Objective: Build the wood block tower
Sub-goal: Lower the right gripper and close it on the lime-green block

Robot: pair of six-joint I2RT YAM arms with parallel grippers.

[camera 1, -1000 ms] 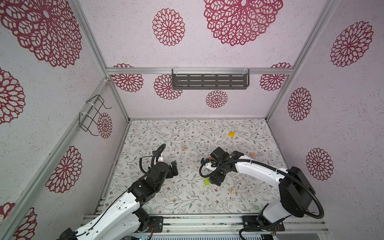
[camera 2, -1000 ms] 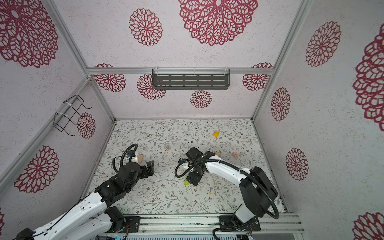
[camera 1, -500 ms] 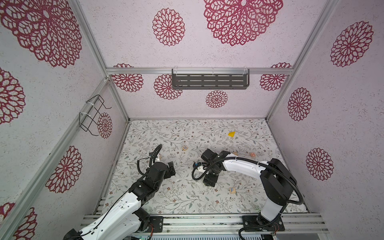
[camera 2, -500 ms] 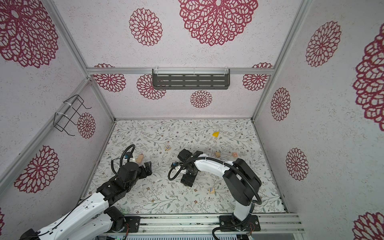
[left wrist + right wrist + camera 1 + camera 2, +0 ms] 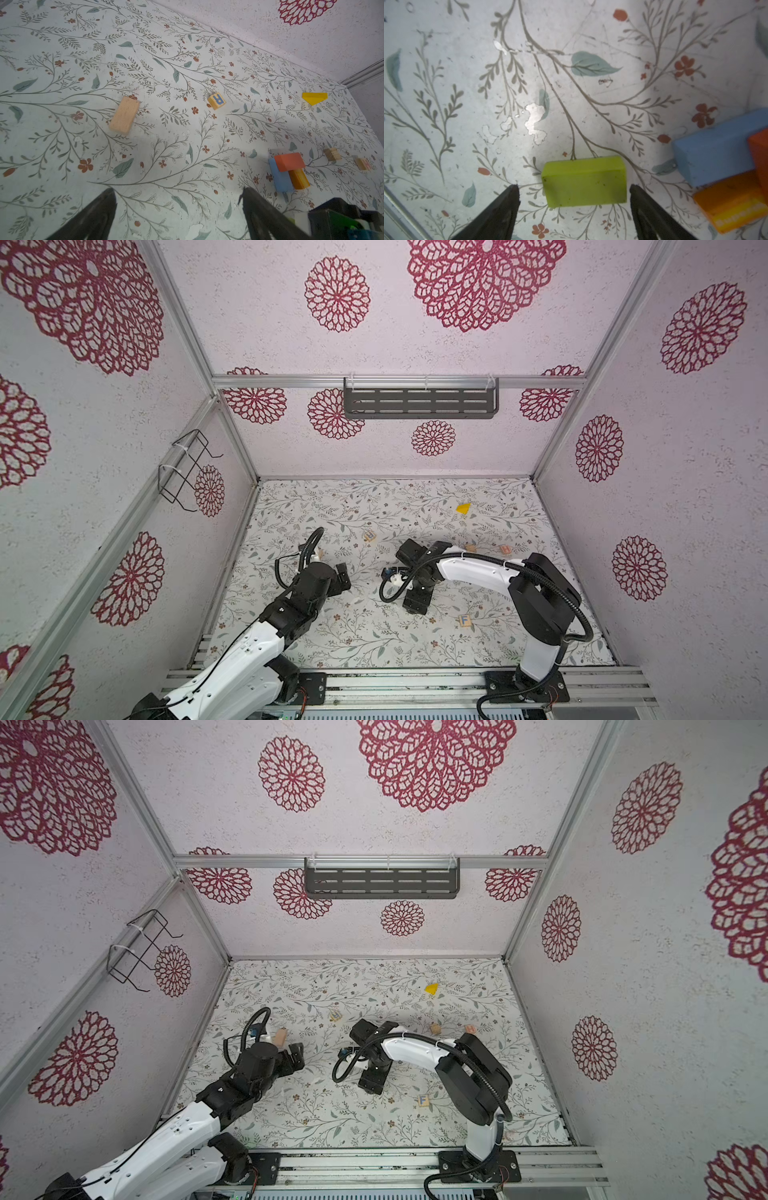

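A low stack of wood blocks stands mid-table: a red piece lies across a blue block and an orange block. In both top views my right arm hides this stack. A lime-green block lies flat on the mat next to it. My right gripper is open and straddles the green block, with a gap at each fingertip. My left gripper is open and empty over bare mat. A tan block lies ahead of it. A yellow wedge sits far back.
Lettered cubes lie scattered: an R cube, an F cube near the front, and two cubes behind my right arm. A shelf hangs on the back wall and a wire rack on the left wall.
My right gripper has swung left and down over the lime-green block, which showed beside it in a top view before. The left arm has shifted only slightly.
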